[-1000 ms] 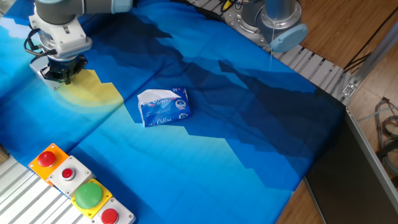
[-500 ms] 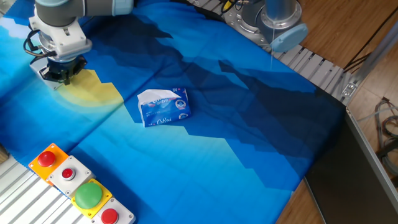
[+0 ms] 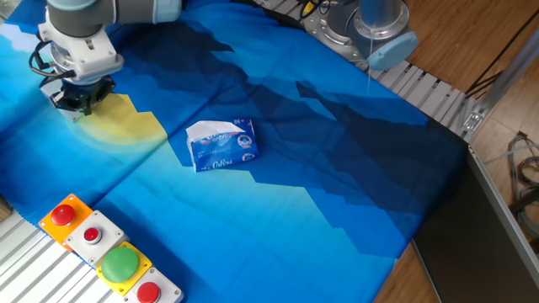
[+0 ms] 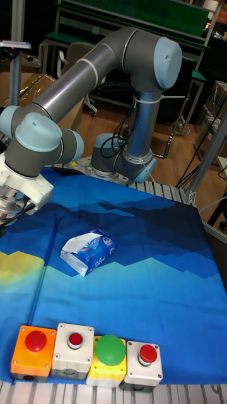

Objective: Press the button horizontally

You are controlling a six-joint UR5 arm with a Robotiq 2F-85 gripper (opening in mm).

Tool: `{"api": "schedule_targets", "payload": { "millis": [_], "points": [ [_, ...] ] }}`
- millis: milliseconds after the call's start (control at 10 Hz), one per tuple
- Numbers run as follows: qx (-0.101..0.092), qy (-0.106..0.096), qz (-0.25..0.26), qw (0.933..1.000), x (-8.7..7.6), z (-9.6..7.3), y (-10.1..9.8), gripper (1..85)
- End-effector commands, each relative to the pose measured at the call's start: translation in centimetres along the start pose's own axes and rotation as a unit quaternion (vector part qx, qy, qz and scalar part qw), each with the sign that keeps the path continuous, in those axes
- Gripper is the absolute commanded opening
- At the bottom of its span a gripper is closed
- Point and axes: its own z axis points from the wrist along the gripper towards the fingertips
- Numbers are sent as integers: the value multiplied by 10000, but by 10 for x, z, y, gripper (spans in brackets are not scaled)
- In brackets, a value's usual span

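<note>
Far left: end effector (image 3: 80, 99) hangs low over the blue cloth (image 3: 337, 168), at the edge of a yellow patch (image 3: 126, 126) printed on it. It points down, with a black cable looped at the wrist. The fingertips are dark and small in the fixed view and cut off at the frame edge in the tall view, so I cannot tell whether they are spread or pressed together. Nothing visible in its grip.

Lower left, at the near edge of the surface (image 3: 25, 244): four button boxes side by side in a row, touching.
- orange box with red button (image 3: 63, 215)
- white box with small red button (image 3: 91, 236)
- yellow box with large green dome (image 3: 120, 263)
- white box with red button (image 3: 148, 293)

The small green button in a light-grey box, the one for the task, cannot be made out in either view. The row is well apart from the end effector.

Centre: a blue-and-white tissue pack (image 3: 221, 144) lies flat on the cloth, alone, between the arm's wrist and the cloth's dark half.

Upper right: the arm's base (image 3: 370, 25) stands bolted beyond the cloth's far edge, just beside ribbed aluminium rail (image 3: 429, 88).
</note>
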Motion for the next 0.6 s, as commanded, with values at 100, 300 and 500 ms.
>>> {"api": "schedule_targets", "payload": {
  "millis": [100,300,500],
  "points": [
    [119,112,11,9999,11,2,-7,10],
    [198,480,308,9982,-3,-16,3,10],
    [-49,405,612,9973,-42,-36,11,10]
  ]
}}
